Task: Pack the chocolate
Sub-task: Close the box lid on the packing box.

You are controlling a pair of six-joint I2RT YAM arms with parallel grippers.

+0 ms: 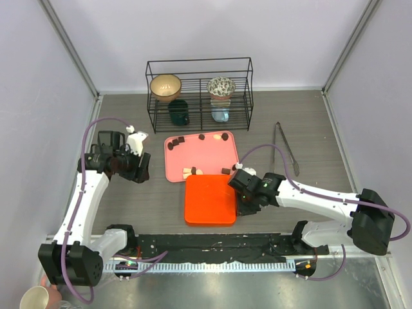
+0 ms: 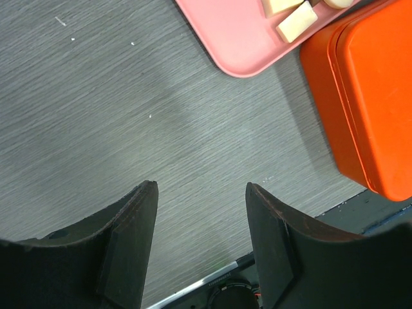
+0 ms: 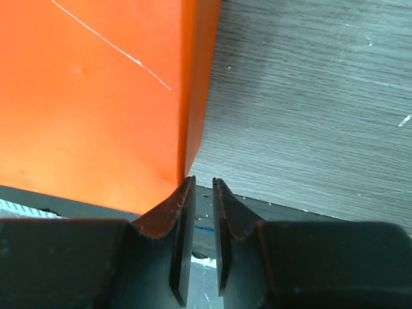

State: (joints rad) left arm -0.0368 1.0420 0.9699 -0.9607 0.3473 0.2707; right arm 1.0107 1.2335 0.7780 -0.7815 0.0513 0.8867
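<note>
Several chocolate pieces lie on the pink tray (image 1: 206, 154): dark ones (image 1: 225, 136) along its far edge and cream ones (image 1: 191, 171) near its front. The orange box (image 1: 210, 199) sits in front of the tray with its lid on. My left gripper (image 1: 143, 168) is open and empty above bare table left of the tray. Its wrist view (image 2: 201, 187) shows the tray corner (image 2: 238, 32), cream chocolate (image 2: 296, 22) and the box (image 2: 373, 96). My right gripper (image 1: 248, 207) is slightly open and empty by the box's near right corner, and the box's side (image 3: 90, 96) lies just left of this gripper (image 3: 203, 181).
A black wire rack (image 1: 199, 93) with bowls and cups stands at the back. Metal tongs (image 1: 285, 148) lie on the table to the right. A black strip (image 1: 212, 248) runs along the front edge. A mug (image 1: 38, 297) stands at the bottom left.
</note>
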